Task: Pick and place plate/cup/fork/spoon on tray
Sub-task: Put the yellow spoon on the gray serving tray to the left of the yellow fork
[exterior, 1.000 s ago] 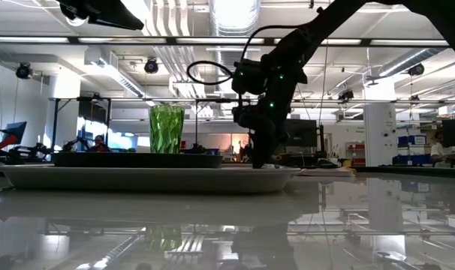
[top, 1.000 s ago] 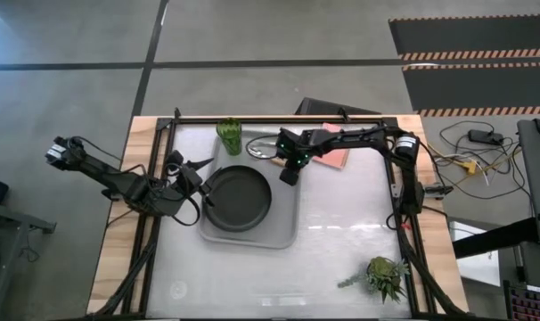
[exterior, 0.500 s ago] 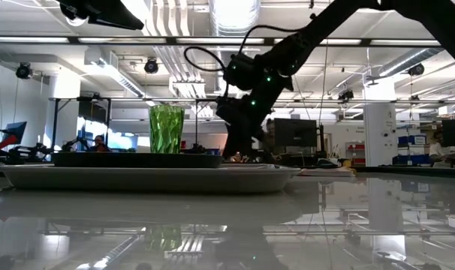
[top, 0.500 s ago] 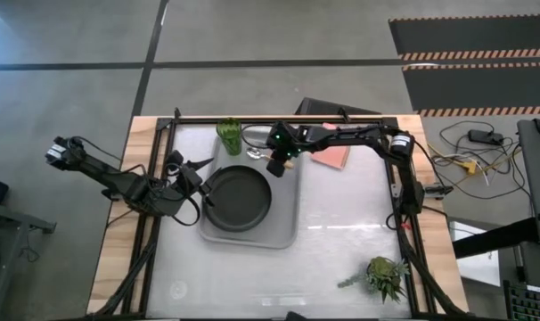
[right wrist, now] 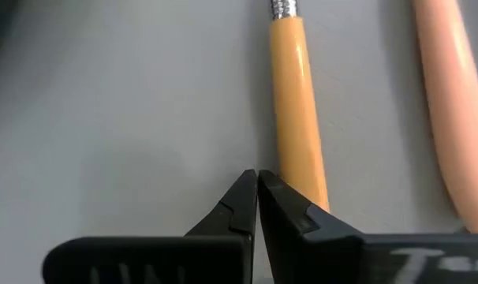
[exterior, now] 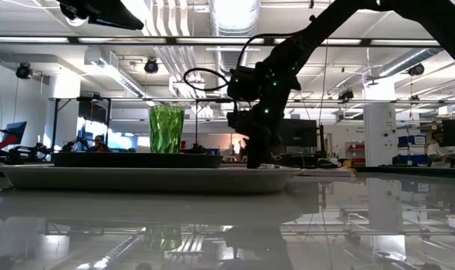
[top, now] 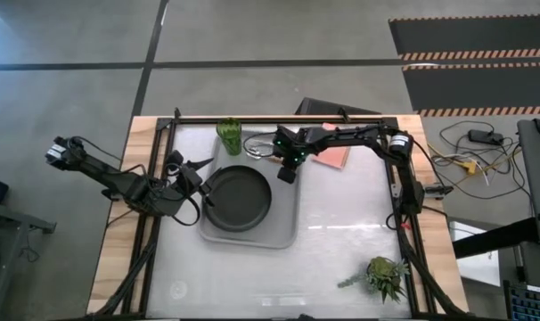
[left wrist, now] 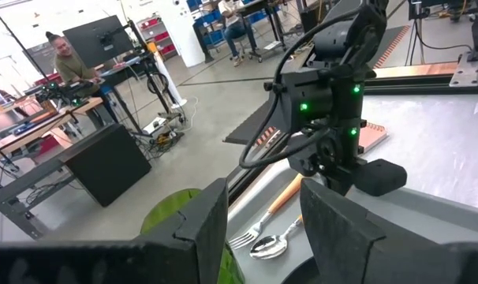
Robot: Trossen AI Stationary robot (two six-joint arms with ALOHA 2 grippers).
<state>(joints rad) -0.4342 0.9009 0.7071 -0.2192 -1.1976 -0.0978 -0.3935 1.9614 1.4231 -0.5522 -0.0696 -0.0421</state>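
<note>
The black plate (top: 239, 198) lies on the grey tray (top: 283, 227). The green cup (top: 229, 134) stands on the tray near its far left corner. The fork (left wrist: 247, 235) and spoon (left wrist: 270, 246) lie side by side inside the tray's far rim, handles toward the right. My right gripper (top: 287, 175) is shut and points down at the tray's far right corner, its tips (right wrist: 257, 180) right beside an orange handle (right wrist: 296, 110); a paler handle (right wrist: 448, 118) lies beyond. My left gripper (top: 192, 174) is open at the plate's left rim. My right gripper's shut fingers come from above, tips down on the grey surface next to the orange handle's free end (right wrist: 306, 185), roughly along the handle. Whether a finger touches the handle, and whether it is the fork's or the spoon's, I cannot tell.
A salmon-pink pad (top: 334, 157) lies under my right arm at the far right. A small leafy plant (top: 384, 276) stands near the front right corner. Bare table (top: 359, 223) spreads right of the tray. People and desks show beyond the table.
My right gripper has swung toward the cup and risen a little, tilting, then come back right and down to the tray's far right corner. It stays shut.
</note>
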